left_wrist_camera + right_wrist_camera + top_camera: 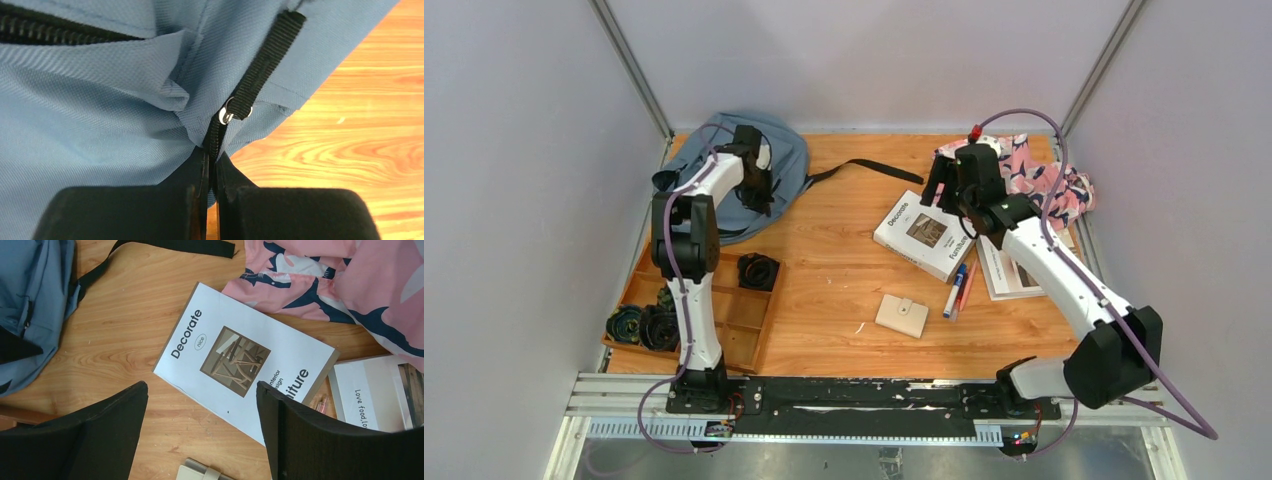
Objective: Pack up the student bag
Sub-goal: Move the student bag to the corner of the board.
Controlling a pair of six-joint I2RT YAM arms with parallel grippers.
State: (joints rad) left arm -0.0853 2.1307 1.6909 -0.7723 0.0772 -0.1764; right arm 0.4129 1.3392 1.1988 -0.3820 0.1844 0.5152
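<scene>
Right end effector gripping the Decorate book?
No: the right end effector stands wide open, and the Decorate book lies flat beyond its fingers, ungripped.

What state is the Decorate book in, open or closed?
Closed. The Decorate book lies flat on the table, front cover up, title and cover picture showing, no inner pages visible.

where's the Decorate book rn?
Top view: the Decorate book lies flat on the table, right of centre, below the open right gripper. The pink patterned cloth lies behind it, the pens at its near right corner.
</scene>
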